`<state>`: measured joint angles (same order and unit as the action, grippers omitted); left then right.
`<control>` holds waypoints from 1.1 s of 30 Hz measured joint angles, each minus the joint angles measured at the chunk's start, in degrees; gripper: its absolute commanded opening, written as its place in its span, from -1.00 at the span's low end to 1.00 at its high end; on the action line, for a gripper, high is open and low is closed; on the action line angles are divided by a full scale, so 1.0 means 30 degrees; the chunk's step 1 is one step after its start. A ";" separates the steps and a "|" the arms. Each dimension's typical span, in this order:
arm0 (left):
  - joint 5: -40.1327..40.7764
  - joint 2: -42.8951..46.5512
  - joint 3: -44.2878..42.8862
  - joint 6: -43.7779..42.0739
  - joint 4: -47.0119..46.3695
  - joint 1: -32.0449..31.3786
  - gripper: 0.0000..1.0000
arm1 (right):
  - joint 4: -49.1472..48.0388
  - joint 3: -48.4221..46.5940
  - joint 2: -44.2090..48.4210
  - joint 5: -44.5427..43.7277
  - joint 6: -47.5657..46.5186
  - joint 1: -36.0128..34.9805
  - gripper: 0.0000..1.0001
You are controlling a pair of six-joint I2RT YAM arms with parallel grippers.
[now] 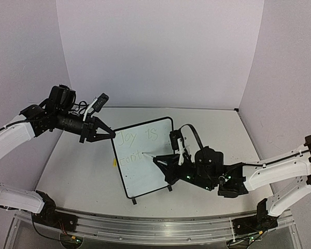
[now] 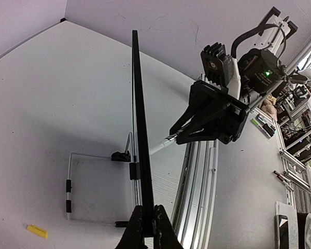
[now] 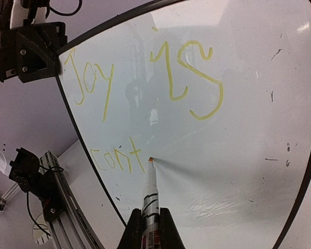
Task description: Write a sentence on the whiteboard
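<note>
From above, your left gripper (image 1: 112,134) is clamped tight on the far left corner of the whiteboard (image 1: 145,174), which stands upright on the table (image 1: 78,176) between the two arms. Your right gripper (image 1: 158,161) is closed around a marker (image 1: 149,155), whose tip meets the board's face. The sentence (image 1: 126,138) reads "Joy is" on the top line and "cont" beneath it. A small yellow piece (image 1: 114,162) lies on the table just left of the board.

Your left wrist camera sees the board edge-on, its black frame pinched between the shut fingers, with the wire stand (image 2: 93,155) behind it and the marker reaching in from the right.

Your right wrist camera shows the marker gripped firmly, its tip touching the board just right of the "t" in "cont". The yellowish writing is faint but legible.
</note>
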<state>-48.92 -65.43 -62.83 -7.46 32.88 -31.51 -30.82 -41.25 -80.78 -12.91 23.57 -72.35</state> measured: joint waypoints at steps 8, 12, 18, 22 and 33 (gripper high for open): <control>0.0005 0.0000 0.0000 0.0000 0.0000 0.0000 -1.00 | -0.0076 -0.0220 -0.0403 0.0477 0.0043 0.0011 -1.00; -0.0002 0.0000 0.0000 0.0000 0.0000 0.0000 -1.00 | -0.0065 -0.0218 -0.0433 0.0577 0.0310 0.0011 -1.00; 0.0005 0.0000 0.0000 0.0000 0.0000 0.0000 -1.00 | 0.0050 -0.0213 -0.0433 0.0592 0.0702 0.0011 -1.00; 0.0005 0.0000 0.0000 0.0000 0.0000 0.0000 -1.00 | 0.0252 -0.0205 -0.0433 0.0606 0.0854 0.0011 -1.00; 0.0005 0.0000 0.0000 0.0000 0.0000 0.0000 -1.00 | 0.0750 -0.0067 -0.0276 0.0533 0.1095 0.0011 -1.00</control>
<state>-48.90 -65.43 -62.83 -7.46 32.88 -31.51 -28.57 -41.45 -81.61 -11.31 26.86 -72.31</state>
